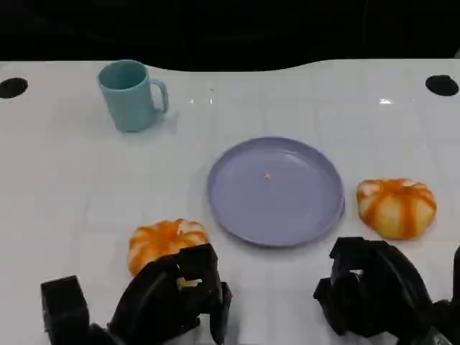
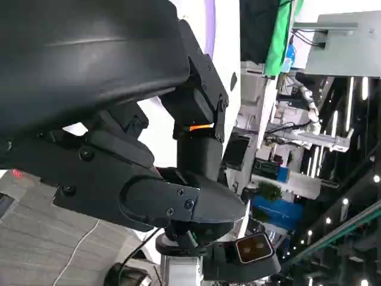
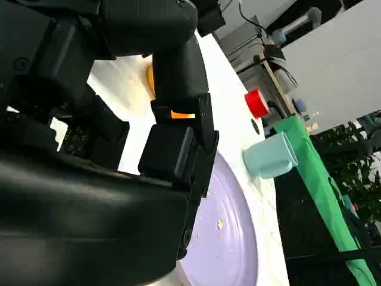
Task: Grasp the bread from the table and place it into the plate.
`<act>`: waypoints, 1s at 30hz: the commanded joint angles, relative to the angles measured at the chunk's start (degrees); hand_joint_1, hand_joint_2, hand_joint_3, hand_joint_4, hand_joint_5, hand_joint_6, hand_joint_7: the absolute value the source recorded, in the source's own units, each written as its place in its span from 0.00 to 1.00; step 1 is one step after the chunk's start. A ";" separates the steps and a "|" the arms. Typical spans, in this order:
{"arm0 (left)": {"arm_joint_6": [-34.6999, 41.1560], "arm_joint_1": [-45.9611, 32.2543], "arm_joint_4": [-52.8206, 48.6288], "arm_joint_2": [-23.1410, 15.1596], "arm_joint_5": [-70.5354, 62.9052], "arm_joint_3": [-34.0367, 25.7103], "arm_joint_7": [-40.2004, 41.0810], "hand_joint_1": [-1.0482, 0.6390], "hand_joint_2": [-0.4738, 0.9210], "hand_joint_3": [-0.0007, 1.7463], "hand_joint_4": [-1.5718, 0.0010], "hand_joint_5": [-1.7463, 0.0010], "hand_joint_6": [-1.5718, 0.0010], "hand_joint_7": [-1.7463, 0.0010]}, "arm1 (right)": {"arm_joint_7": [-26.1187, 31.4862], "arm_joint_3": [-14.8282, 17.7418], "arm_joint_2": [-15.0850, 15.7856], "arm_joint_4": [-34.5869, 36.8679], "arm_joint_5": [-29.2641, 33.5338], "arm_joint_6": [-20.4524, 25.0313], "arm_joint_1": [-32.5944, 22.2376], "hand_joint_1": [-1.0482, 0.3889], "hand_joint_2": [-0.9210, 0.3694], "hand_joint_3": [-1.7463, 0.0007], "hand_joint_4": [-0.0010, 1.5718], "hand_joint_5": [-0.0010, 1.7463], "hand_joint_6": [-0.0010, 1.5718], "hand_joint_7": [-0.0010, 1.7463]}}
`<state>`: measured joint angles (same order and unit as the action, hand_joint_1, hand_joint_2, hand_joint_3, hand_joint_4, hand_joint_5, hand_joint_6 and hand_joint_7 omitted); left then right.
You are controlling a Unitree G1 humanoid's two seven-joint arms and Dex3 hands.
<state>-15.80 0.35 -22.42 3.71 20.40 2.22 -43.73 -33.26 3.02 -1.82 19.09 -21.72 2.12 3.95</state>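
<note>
Two orange-and-white breads lie on the white table, one on each side of the purple plate (image 1: 277, 190). The left bread (image 1: 162, 239) lies near the plate's front left, and my left hand (image 1: 176, 298) reaches toward it from the near side, fingertips in front of it and to its right. In the left wrist view an orange sliver of bread (image 2: 199, 126) shows past the left hand (image 2: 190, 179). The right bread (image 1: 397, 207) lies beside the plate's right rim. My right hand (image 1: 374, 287) hovers just in front of it, fingers curled, holding nothing. The right wrist view shows the right hand (image 3: 172, 143) and the plate (image 3: 229, 244).
A teal mug (image 1: 131, 95) stands at the table's back left, also visible in the right wrist view (image 3: 271, 156). Two dark holes (image 1: 12, 87) mark the table's back corners. A red object (image 3: 257, 102) stands beyond the table.
</note>
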 commanded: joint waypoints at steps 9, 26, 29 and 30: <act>0.05 0.15 -0.24 -1.12 0.43 -0.51 -0.51 0.16 1.00 0.14 0.36 0.01 0.42 0.13 | -0.21 0.03 1.10 -0.24 0.65 -0.61 0.63 0.00 0.72 0.13 0.94 0.82 1.00 0.56; 1.11 -0.19 2.29 -1.56 1.52 -0.91 -0.23 0.16 1.00 0.14 0.39 0.03 0.44 0.18 | 0.01 -0.17 0.85 -0.82 1.09 -0.91 0.29 0.00 0.71 0.13 0.94 0.82 1.00 0.55; 0.51 -0.15 3.87 -2.46 0.45 -0.81 0.47 0.15 1.00 0.12 0.41 0.05 0.45 0.24 | -0.12 -0.25 0.77 -0.82 1.17 -1.37 0.24 0.00 0.70 0.13 0.94 0.82 1.00 0.55; 0.10 -0.08 4.26 -2.74 0.39 -0.83 0.26 0.14 1.00 0.12 0.42 0.06 0.46 0.26 | 0.01 -0.30 0.78 -0.93 1.26 -1.30 0.21 0.00 0.70 0.13 0.93 0.82 1.00 0.55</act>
<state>-14.95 0.41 -19.67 2.57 21.36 1.91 -43.73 -33.50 2.48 -1.67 18.99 -20.62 1.56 4.27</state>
